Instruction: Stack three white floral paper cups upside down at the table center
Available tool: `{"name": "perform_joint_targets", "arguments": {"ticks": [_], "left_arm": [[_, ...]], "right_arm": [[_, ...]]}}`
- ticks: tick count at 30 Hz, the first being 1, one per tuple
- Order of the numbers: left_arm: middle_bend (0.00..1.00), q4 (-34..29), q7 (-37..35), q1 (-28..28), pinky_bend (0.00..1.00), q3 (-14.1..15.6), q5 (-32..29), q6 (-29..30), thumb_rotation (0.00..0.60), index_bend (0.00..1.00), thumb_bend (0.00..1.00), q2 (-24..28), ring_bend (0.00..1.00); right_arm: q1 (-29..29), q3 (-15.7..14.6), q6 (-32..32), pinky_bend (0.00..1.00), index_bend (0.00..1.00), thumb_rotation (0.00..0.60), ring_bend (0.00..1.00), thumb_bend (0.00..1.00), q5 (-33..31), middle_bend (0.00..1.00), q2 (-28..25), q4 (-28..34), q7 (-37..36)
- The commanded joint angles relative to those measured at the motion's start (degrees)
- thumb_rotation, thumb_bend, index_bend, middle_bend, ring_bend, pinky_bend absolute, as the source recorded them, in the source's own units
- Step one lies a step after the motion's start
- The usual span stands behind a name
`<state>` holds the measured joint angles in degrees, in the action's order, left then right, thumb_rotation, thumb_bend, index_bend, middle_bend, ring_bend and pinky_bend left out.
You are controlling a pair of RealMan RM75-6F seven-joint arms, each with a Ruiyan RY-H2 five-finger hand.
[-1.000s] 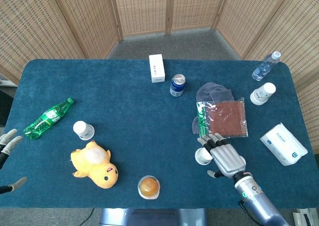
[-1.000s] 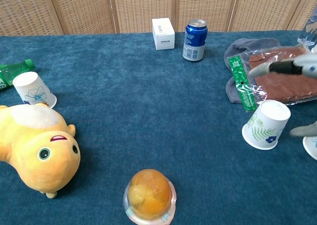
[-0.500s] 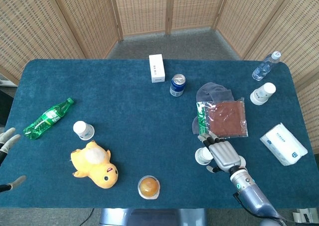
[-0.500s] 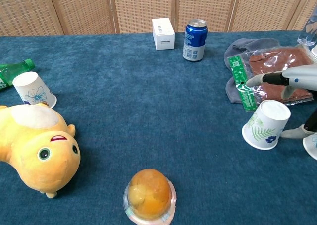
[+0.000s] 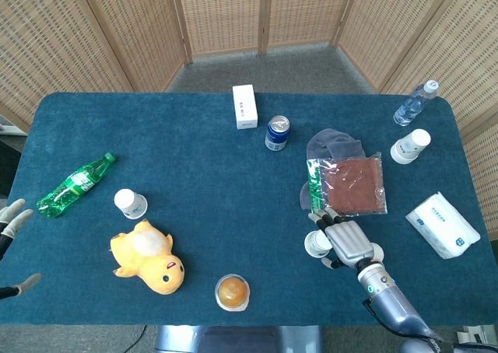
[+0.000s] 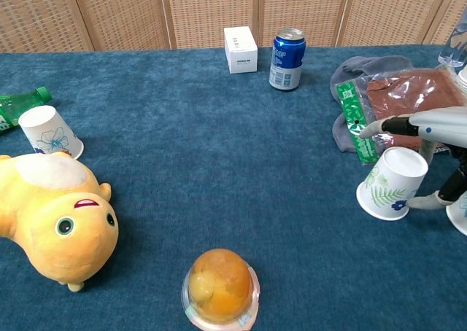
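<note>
Four white floral paper cups show in the head view. One cup [image 5: 131,203] [image 6: 49,131] stands upside down at the left, beside the green bottle. A second cup [image 5: 410,145] sits far right near the water bottle. The third cup [image 5: 317,243] [image 6: 392,183] stands, base up, at the front right. My right hand [image 5: 348,240] [image 6: 438,123] hovers over this third cup with fingers spread above it and the thumb low by its side, without a firm grip. My left hand [image 5: 11,222] shows at the left edge, fingers apart and holding nothing.
A yellow plush duck [image 5: 148,257], a jelly cup [image 5: 233,291], a green bottle [image 5: 75,185], a blue can [image 5: 277,132], a white box [image 5: 244,106], a grey cloth with a snack packet [image 5: 354,183] and a tissue pack [image 5: 442,224] lie around. The fourth cup [image 6: 460,214] peeks in at the right edge of the chest view.
My right hand has lowered over the third cup, its fingers now bracketing it. The cup itself has not shifted. The left hand is still.
</note>
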<state>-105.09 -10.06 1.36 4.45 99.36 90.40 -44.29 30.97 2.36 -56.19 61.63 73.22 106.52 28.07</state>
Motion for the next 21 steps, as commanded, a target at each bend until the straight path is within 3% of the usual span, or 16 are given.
{"name": "perform_joint_targets", "arguments": {"ticks": [1, 9, 21], "left_arm": [[0.00, 0.0, 0.2, 0.0, 0.00, 0.0, -0.1, -0.1, 0.600, 0.00, 0.19, -0.1, 0.00], [0.00, -0.1, 0.6, 0.2, 0.00, -0.3, -0.6, -0.4, 0.600, 0.00, 0.19, -0.3, 0.00], [0.00, -0.5, 1.2, 0.2, 0.00, -0.3, -0.5, -0.7, 0.600, 0.00, 0.19, -0.4, 0.00]], "right_arm": [[0.0, -0.2, -0.1, 0.40, 0.17, 0.600, 0.00, 0.29, 1.1, 0.14, 1.3, -1.9, -1.5], [-1.1, -0.9, -2.0, 0.57, 0.40, 0.600, 0.18, 0.34, 6.6, 0.38, 3.9, -6.6, -6.1], [-1.5, -0.9, -3.1, 0.60, 0.44, 0.600, 0.21, 0.37, 8.8, 0.42, 3.0, -4.8, -6.8]]}}
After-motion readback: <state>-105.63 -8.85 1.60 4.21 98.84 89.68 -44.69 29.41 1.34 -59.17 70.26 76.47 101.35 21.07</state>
